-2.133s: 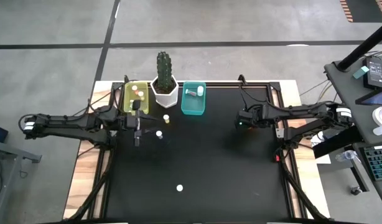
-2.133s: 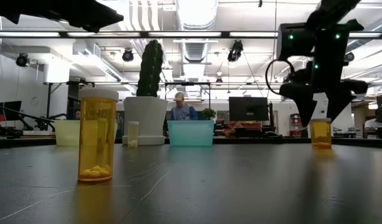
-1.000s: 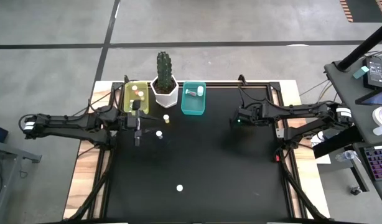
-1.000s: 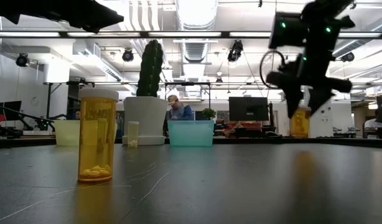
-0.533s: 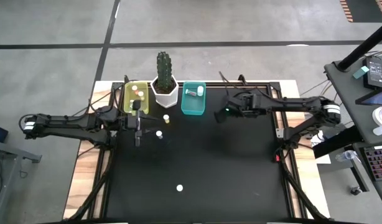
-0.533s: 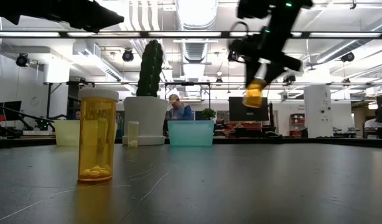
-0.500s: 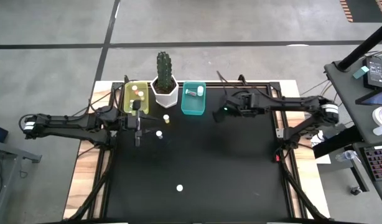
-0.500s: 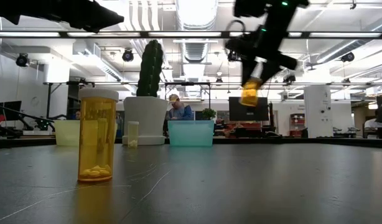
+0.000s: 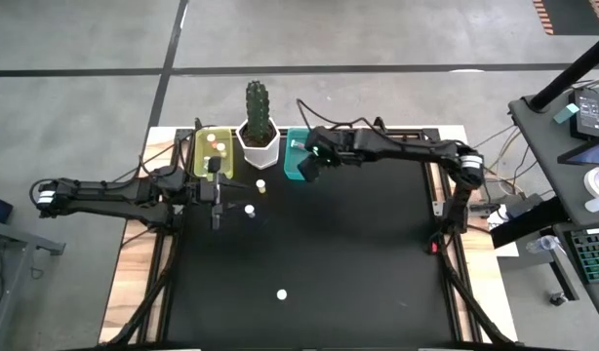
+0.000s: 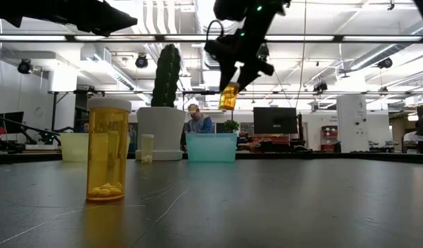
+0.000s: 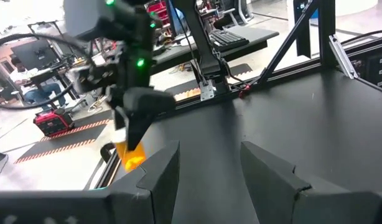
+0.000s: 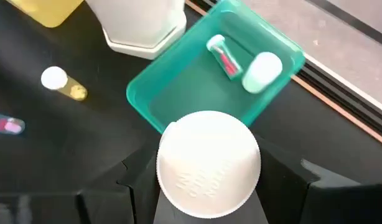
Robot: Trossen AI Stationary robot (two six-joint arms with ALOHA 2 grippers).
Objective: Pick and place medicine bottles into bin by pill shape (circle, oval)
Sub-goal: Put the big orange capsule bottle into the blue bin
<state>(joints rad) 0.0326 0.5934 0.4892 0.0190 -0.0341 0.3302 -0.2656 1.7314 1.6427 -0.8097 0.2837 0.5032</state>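
Right end effector [image 10: 232, 86] clamped on an orange medicine bottle [image 10: 229, 96], tilted, held in the air just above the teal bin's [image 9: 301, 171] near edge. Two bottles lie inside that bin. Left end effector [image 9: 215, 203], fingers parted and empty, waits left of the teal bin over the black table [image 9: 358, 263].

Black table [image 9: 319, 253] with bottles [image 9: 281, 293], tubs [image 9: 213, 153]

A robotics lab — exposed ceiling ducts [image 10: 156, 17], monitors [image 10: 274, 120], workbenches — open industrial floor.
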